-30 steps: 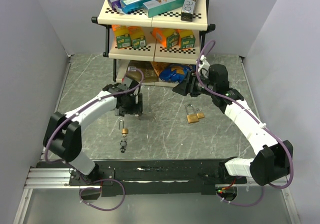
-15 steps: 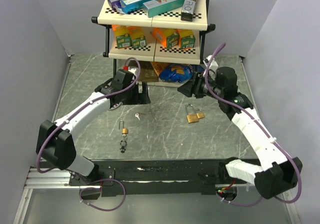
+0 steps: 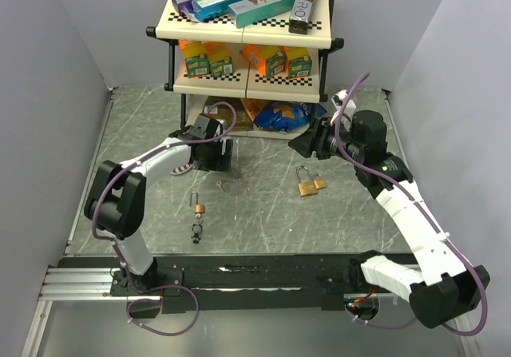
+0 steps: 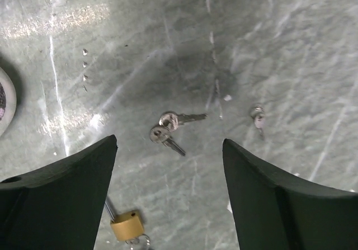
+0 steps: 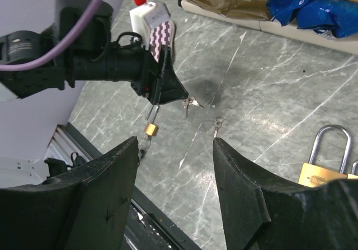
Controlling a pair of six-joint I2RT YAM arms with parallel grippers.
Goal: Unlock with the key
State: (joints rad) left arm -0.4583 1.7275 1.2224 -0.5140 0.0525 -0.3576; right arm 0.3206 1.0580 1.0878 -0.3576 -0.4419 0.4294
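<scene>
Found left fingers (image 4: pixel 56 199) spread wide and empty above the keys (image 4: pixel 170 128), which lie loose on the desk (image 4: pixel 291 43); evidently lined up for a pick. Noted right fingers (image 5: pixel 95 205) only partly open and holding nothing, poised near the brass padlocks (image 3: pixel 307 183), presumably to steady one. Logged a small padlock (image 4: pixel 127 227) near the keys.

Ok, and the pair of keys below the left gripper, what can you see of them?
The keys are two small silvery metal ones, heads together and seemingly joined, blades splayed: one points right, the other down-right in the left wrist view. They lie flat and loose on the grey marbled table. The open left gripper hangs over them, touching neither; a brass padlock lies nearby, apart.
</scene>
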